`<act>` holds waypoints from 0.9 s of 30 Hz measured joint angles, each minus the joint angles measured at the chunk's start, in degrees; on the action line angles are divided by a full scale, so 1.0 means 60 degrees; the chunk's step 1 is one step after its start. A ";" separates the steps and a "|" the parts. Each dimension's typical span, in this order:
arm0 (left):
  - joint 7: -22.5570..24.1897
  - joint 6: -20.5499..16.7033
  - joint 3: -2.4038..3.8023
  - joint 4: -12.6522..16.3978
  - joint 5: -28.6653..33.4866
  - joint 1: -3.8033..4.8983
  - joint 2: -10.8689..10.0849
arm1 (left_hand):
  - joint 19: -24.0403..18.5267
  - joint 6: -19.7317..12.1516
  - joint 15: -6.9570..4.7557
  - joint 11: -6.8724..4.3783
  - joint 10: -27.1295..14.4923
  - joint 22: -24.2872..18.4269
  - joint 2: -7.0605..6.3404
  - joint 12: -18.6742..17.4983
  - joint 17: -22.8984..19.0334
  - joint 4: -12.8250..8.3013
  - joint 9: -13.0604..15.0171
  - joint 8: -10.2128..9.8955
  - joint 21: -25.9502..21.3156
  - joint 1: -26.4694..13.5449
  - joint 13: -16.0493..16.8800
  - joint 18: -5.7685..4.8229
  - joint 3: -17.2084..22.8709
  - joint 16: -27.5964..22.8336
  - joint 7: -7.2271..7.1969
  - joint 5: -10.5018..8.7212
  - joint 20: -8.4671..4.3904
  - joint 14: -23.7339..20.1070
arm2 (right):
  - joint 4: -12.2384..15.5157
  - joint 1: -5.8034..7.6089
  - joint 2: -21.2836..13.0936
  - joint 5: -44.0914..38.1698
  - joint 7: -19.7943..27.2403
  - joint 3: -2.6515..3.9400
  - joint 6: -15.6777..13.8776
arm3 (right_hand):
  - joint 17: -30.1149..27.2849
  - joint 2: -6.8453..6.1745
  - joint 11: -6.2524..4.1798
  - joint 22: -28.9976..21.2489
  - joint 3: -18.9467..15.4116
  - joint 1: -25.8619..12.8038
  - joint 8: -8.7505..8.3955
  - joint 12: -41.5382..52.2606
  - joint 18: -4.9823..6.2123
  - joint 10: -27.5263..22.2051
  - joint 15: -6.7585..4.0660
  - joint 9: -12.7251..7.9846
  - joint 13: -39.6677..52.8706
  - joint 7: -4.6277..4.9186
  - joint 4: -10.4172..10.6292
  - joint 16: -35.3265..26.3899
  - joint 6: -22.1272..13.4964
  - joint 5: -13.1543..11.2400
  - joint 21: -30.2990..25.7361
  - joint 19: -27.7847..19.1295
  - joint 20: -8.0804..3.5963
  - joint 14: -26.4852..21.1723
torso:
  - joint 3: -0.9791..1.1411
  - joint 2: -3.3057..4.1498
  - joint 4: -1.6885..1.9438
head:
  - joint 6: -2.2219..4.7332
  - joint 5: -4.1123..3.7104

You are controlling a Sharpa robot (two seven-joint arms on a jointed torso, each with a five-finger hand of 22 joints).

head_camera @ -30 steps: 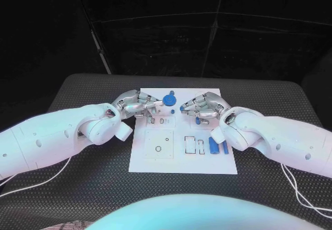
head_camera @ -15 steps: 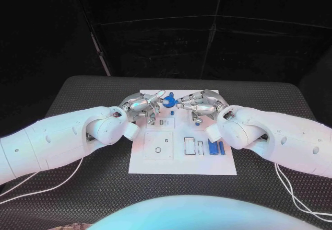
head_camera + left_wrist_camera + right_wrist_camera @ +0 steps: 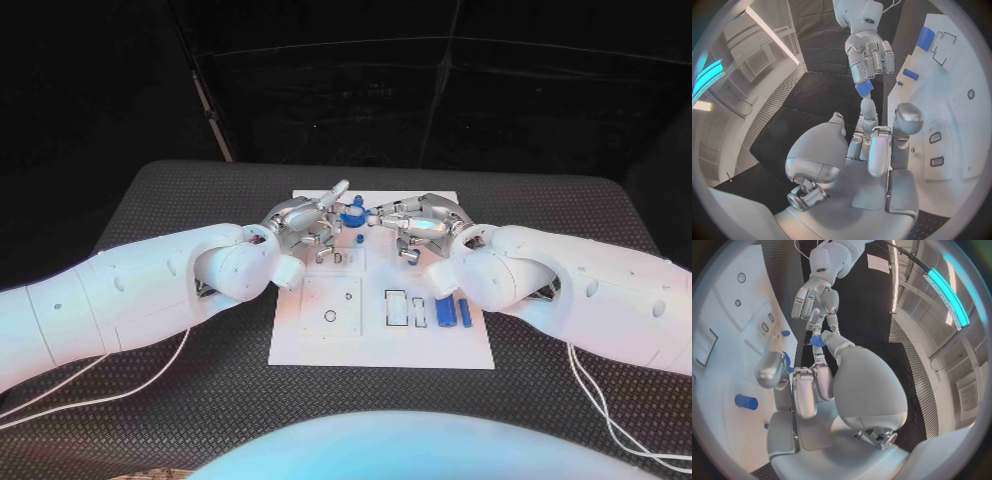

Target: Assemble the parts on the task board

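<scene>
The white task board [image 3: 433, 345] lies in the middle of the table. Above its far end my left hand [image 3: 300, 222] and my right hand [image 3: 418, 222] meet fingertip to fingertip. A small blue part [image 3: 355, 211] is held between them, off the board. The left wrist view has this blue part [image 3: 864, 89] between my left hand's outstretched finger and the tips of my right hand [image 3: 870, 52]. In the right wrist view the blue part [image 3: 817, 341] sits at my right fingertip, with my left hand [image 3: 817, 297] reaching onto it. Which hand bears the part I cannot tell.
Two blue bars [image 3: 453, 310] lie beside empty slots at the board's near right. A small blue peg [image 3: 359, 237] stands below the hands. A blue cylinder [image 3: 746, 401] lies on the board [image 3: 729, 305]. Black matting [image 3: 173, 200] surrounds the board.
Both hands have closed in toward each other over the board's far end. The blue part, earlier at my right hand alone, is now between the fingertips of both hands.
</scene>
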 measured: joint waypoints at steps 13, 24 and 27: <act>-0.0250 -0.0008 0.0008 -0.0084 0.0209 0.0001 0.0140 | 0.0099 0.0100 0.0001 -0.0021 0.0085 0.0261 0.0218 0.0354 -0.0001 0.0038 -0.0056 -0.0001 0.0268 -0.0302 0.0274 -0.0142 -0.0378 0.0149 -0.0033 0.0000 -0.0030 -0.0001 | -0.0119 -0.0002 0.0091 0.0753 -0.0006 0.0001 0.0002 | 0.0001 -0.0026 0.0000 0.0000 -0.0045 -0.0087 0.0002 0.0000 -0.0001 0.0000 0.0000 0.0002 0.0000 -0.0006 0.0017 0.0000 -0.0005 -0.0010 0.0000 0.0000 0.0000 0.0000 | -0.0006 0.0015 -0.0005 | -0.0018 0.0061; -0.0607 -0.0124 -0.0002 -0.0096 0.0201 0.0002 0.0199 | 0.0099 0.0100 0.0002 -0.0036 0.0100 0.0249 0.0234 0.0354 -0.0002 0.0010 -0.0087 0.0001 0.0268 -0.0322 0.0240 -0.0142 -0.0403 0.0148 -0.0034 0.0000 -0.0030 -0.0002 | -0.0065 -0.0003 0.0071 0.0981 0.0027 0.0003 0.0054 | -0.0001 -0.0044 0.0000 0.0001 -0.0058 -0.0127 0.0005 0.0000 -0.0001 0.0000 0.0001 0.0003 0.0000 -0.0022 0.0007 0.0000 -0.0022 -0.0026 0.0000 0.0000 0.0000 0.0000 | -0.0006 0.0017 -0.0001 | 0.0007 0.0068; -0.0680 -0.0164 -0.0003 -0.0096 0.0192 0.0000 0.0192 | 0.0098 0.0100 0.0001 -0.0036 0.0100 0.0246 0.0234 0.0354 -0.0003 0.0026 -0.0087 0.0001 0.0267 -0.0322 0.0240 -0.0142 -0.0418 0.0148 -0.0034 0.0000 -0.0030 -0.0002 | -0.0062 0.0001 0.0044 0.1006 0.0043 0.0004 0.0080 | -0.0001 -0.0044 0.0000 -0.0002 -0.0059 -0.0125 0.0005 0.0000 -0.0001 0.0000 0.0000 0.0003 -0.0001 -0.0033 0.0006 0.0000 -0.0032 -0.0027 0.0000 0.0000 0.0000 0.0000 | -0.0006 0.0017 0.0000 | 0.0008 0.0062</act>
